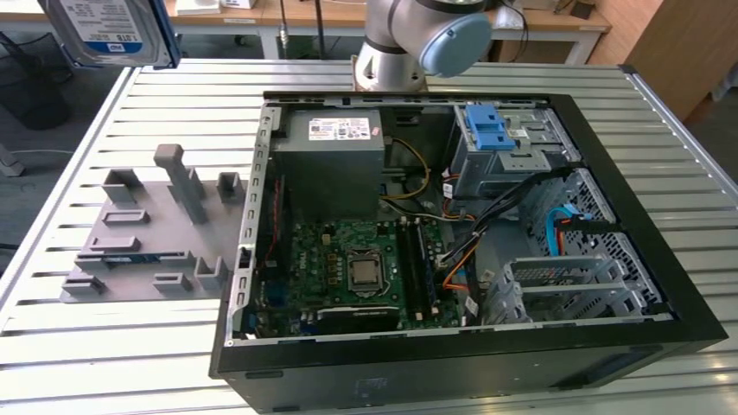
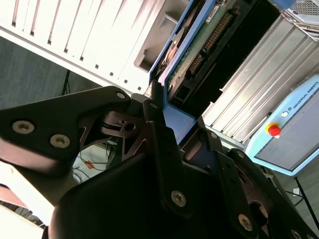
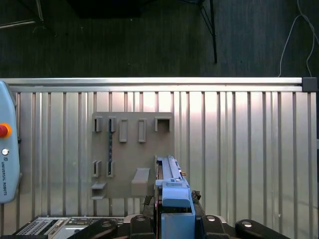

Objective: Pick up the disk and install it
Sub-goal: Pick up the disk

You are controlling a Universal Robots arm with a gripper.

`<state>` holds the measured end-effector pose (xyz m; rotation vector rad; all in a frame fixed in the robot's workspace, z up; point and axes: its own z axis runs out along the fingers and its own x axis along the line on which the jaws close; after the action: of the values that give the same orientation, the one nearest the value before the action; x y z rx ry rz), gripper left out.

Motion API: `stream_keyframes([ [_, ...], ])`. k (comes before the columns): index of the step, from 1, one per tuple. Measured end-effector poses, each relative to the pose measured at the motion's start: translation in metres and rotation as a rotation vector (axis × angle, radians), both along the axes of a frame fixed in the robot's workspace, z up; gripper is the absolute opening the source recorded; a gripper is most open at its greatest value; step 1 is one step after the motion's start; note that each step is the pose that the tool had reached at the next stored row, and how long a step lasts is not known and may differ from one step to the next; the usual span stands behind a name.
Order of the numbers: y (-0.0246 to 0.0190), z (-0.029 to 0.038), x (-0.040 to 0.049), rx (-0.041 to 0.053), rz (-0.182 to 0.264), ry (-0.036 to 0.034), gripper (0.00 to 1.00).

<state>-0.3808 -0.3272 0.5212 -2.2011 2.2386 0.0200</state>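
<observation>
Firmly, end effector [image 2: 174, 122] clamped on the disk [image 1: 113, 30], raised above grey fixture plate [image 3: 129, 155].

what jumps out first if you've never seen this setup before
The open computer case dominates the slatted metal table, with its green motherboard laid bare. In the exterior view's top left corner the disk hangs high above the table, and in the first wrist view the gripper is shut on it. A grey fixture plate lies beside the case on the exterior view's left.
</observation>
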Motion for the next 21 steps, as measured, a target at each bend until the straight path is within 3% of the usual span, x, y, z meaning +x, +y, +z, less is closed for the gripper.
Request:
stream_keyframes([
  [13, -0.0225, -0.0005, 0.0072, -0.0001, 0.000, 0.0000, 0.36],
  [21, -0.0307, -0.0012, 0.0188, -0.0001, 0.000, 0.0000, 0.36],
])
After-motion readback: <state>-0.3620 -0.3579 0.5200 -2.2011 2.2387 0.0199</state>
